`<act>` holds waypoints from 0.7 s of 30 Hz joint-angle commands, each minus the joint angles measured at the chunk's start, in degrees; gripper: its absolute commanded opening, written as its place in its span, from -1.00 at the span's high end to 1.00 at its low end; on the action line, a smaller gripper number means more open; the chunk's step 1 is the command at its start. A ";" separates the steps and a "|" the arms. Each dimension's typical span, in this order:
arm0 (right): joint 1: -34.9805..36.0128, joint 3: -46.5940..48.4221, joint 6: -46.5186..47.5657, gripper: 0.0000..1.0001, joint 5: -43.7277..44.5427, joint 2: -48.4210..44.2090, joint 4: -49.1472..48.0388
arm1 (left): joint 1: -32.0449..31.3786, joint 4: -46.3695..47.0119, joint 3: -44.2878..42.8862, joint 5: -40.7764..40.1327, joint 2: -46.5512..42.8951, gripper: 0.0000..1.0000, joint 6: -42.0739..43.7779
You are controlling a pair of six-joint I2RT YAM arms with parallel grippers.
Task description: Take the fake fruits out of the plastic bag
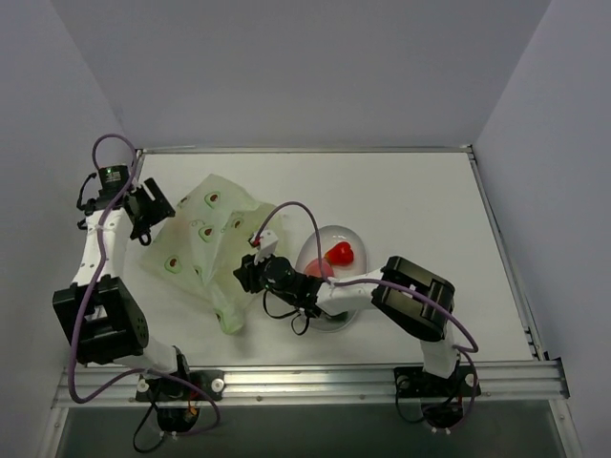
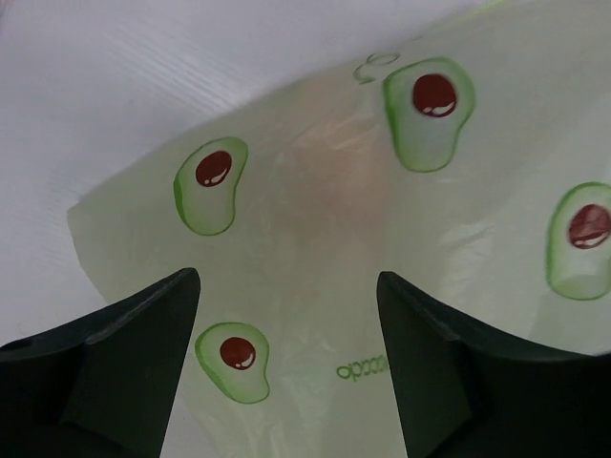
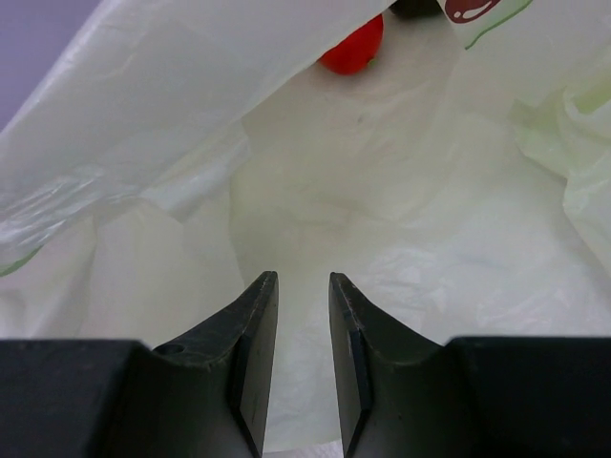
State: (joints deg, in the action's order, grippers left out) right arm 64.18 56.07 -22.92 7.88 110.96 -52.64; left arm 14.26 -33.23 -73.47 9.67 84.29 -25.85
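The plastic bag [image 1: 203, 244] lies crumpled left of the table's middle, pale yellow-green with avocado prints. My left gripper [image 1: 156, 218] is at its left edge; in the left wrist view the left gripper [image 2: 286, 286] stands wide open well above the bag's film [image 2: 315, 191], where a faint orange tint shows through. My right gripper [image 1: 244, 275] is at the bag's right side. In the right wrist view the right gripper [image 3: 304, 281] points into the bag's mouth [image 3: 315, 181], jaws a narrow gap apart and empty. A red fruit [image 3: 351, 48] and a dark one [image 3: 415, 8] lie deep inside.
A clear oval dish [image 1: 334, 315] sits right of the bag under my right arm, holding a red fruit [image 1: 340, 254] and a pink one [image 1: 318, 269]. The right arm's purple cable [image 1: 286, 212] loops over the bag's right edge. White walls stand around the table.
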 commanded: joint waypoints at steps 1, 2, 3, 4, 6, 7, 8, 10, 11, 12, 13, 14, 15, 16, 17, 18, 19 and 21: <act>0.24 -0.26 -0.46 0.51 -1.02 -4.61 -1.76 | 4.88 1.06 2.96 9.65 -1.41 -0.47 5.09; 0.15 -0.26 -0.46 0.51 -1.11 -4.78 -1.67 | 5.33 1.33 3.77 9.84 -0.71 -0.52 5.71; 0.07 -0.35 -0.37 0.51 -1.29 -5.13 -1.76 | 5.60 1.94 4.38 8.53 -0.62 -0.61 6.24; 0.15 -0.44 -0.37 0.51 -1.64 -5.31 -1.50 | 5.60 2.64 5.09 7.83 -0.36 -0.65 6.68; 0.15 -0.61 -0.37 0.51 -1.90 -5.84 -1.32 | 5.69 4.40 4.74 8.08 2.01 -0.69 6.95; 0.24 -0.79 -0.46 0.51 -2.25 -6.01 -1.32 | 5.69 4.67 3.96 9.30 3.41 -0.71 8.08; 0.24 -0.88 -0.64 0.51 -2.95 -6.10 -1.24 | 5.69 3.62 1.25 9.75 6.47 -0.72 8.61; 0.42 -0.88 -0.55 0.51 -3.13 -6.19 -1.06 | 5.69 4.57 0.00 11.06 8.95 -0.73 10.36; 0.33 -0.79 -0.55 0.51 -3.13 -6.19 -1.06 | 5.69 4.76 -0.79 13.25 11.31 -0.72 10.99; 0.33 -0.70 -0.64 0.51 -3.22 -5.93 -0.97 | 5.69 4.32 -1.32 13.01 12.46 -0.73 11.60; 0.33 -0.62 -0.64 0.51 -3.40 -5.75 -0.80 | 5.69 4.14 -1.58 12.83 13.52 -0.71 12.65; 0.33 -0.53 -0.55 0.51 -3.57 -5.58 -0.80 | 5.69 4.14 -1.67 13.09 15.62 -0.68 13.18; 0.42 -0.35 -0.64 0.51 -3.83 -5.23 -0.71 | 5.69 4.05 -2.28 13.09 16.51 -0.65 13.62; 0.42 -0.26 -0.72 0.51 -3.84 -5.14 -0.79 | 5.69 3.71 -2.81 12.74 17.48 -0.64 13.98; 0.33 -0.26 -0.81 0.51 -4.01 -4.96 -0.71 | 5.69 4.14 -3.25 12.65 18.62 -0.62 14.15; 0.33 -0.26 -0.99 0.51 -4.45 -4.70 -0.79 | 5.60 4.75 -3.52 12.57 18.89 -0.60 14.24; 0.33 -0.26 -1.16 0.51 -4.80 -4.61 -1.06 | 5.43 5.19 -3.69 12.22 18.98 -0.58 14.42; 0.42 -0.18 -1.34 0.51 -5.24 -3.91 -1.23 | 5.25 7.30 -3.52 11.60 18.37 -0.37 14.25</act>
State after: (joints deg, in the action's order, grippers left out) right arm 64.23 55.68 -23.64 3.79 107.57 -52.10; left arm 19.88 -29.06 -73.71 21.17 105.08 -13.63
